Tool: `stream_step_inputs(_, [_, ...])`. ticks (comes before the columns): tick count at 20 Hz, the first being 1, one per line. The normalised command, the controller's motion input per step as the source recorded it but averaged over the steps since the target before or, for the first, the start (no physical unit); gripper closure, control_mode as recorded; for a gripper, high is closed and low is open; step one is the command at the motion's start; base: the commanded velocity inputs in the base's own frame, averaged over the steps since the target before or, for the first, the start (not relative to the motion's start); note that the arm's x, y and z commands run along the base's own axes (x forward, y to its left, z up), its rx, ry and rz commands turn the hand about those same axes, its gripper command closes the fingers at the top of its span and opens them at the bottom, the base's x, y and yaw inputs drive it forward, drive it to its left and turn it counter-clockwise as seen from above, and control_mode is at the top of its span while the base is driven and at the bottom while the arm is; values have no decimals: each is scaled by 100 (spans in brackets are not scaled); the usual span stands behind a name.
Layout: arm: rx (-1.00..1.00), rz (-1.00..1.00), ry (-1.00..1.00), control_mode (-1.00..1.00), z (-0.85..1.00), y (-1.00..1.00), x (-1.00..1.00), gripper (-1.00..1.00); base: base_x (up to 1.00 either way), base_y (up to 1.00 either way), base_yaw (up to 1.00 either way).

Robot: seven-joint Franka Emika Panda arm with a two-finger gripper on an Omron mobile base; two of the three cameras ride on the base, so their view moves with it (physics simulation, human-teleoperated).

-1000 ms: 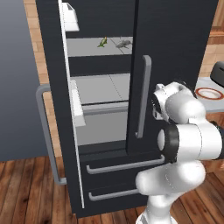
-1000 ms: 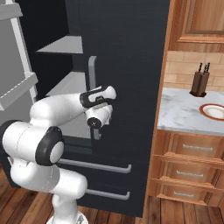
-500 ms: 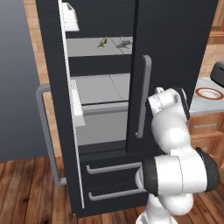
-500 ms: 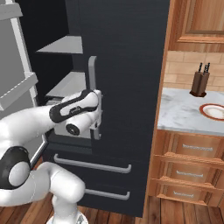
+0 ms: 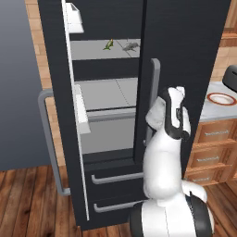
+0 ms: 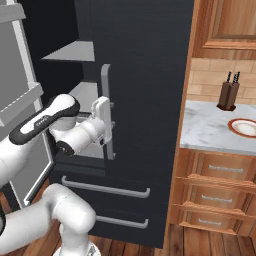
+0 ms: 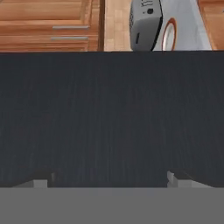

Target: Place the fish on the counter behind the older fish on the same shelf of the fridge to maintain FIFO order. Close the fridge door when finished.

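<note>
My gripper [image 6: 111, 131] stands wide open, holding nothing, in front of the right fridge door [image 5: 185, 69], clear of its handle. From the hand view I face that door's flat black panel at close range, my fingertips [image 7: 173, 178] spread near the bottom corners.

The fish [image 5: 109, 44] already lies on the upper shelf [image 5: 92, 50] of the fridge [image 6: 140, 75], with the older fish [image 5: 131, 46] just to its right, at about the same depth as far as I can tell. The left door [image 5: 60, 92] stands open towards me; the right door looks shut or nearly so.

As I judge it, the first risk is order: if the yellow fish sits beside the grey one and not behind it, closing up locks in the wrong arrangement. The second is my position. I am in front of the right door, while the door that needs shutting is the far left one, so a push here achieves nothing. Swinging across, my elbow could catch the open door's edge or the white door bin [image 5: 81, 109]. The plate [image 6: 245, 127] on the counter [image 6: 210, 125] sits well apart, out of harm.
</note>
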Motion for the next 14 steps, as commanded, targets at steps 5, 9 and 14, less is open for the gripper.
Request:
stream_step_inputs(5, [-17, -12, 3, -100, 41, 0, -70, -100, 0, 0, 0])
stream_step_inputs(9, [-9, -2, 0, -100, -7, -4, -38, -100, 0, 0, 0])
stream_step_inputs(14, [-18, -11, -9, -100, 41, 1, -100, -100, 0, 0, 0])
